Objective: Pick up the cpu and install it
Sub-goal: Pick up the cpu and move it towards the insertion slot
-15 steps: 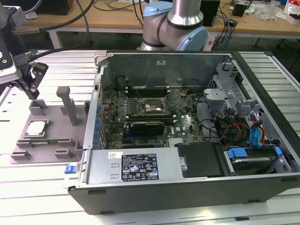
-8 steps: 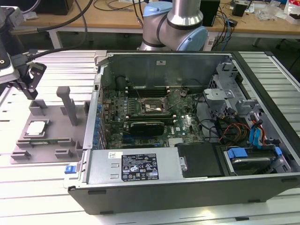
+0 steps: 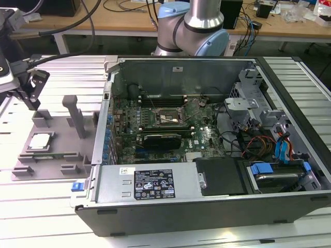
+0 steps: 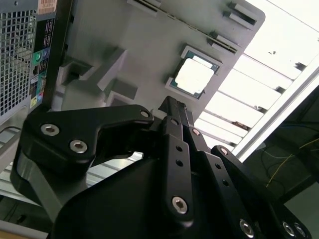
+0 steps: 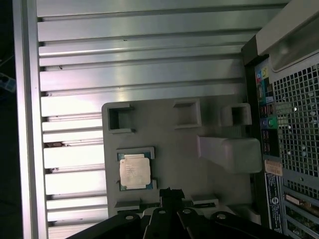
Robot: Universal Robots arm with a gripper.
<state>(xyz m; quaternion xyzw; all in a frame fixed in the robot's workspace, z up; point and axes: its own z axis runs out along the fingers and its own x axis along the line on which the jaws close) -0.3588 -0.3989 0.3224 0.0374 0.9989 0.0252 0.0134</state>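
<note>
**Gripper over tray, gripping nothing, cpu lying in its pocket**

Seeing the gripper (image 4: 170,105) closest to the lens in both wrist views, with fingertips pressed together and clamping nothing. Hovering near the edge of the grey tray (image 4: 124,45), just beside the cpu (image 4: 194,77) and not touching it.

Going left to right across the exterior view:
- Finding the gripper at the far left, hanging above the tray's back-left corner.
- Finding the cpu lying flat, silvery top up, in a square pocket on the left part of the tray, below the gripper and apart from it.
- Noting an upright post (image 3: 76,116) and several small block-shaped holders on the same tray, to the right of the cpu.
- Seeing the tray resting on the ribbed aluminium table (image 3: 46,206), just beside the open computer case (image 3: 207,206).
- Spotting the dark metal-framed socket (image 3: 166,118) on the motherboard (image 3: 204,137) inside the case, well apart from the cpu.
- Noting the robot arm (image 3: 199,23) rising behind the case's back wall.
- Finishing at the right with loose cables (image 3: 253,142) and blue-tabbed drive bays (image 3: 274,173) in the case's right end.
</note>
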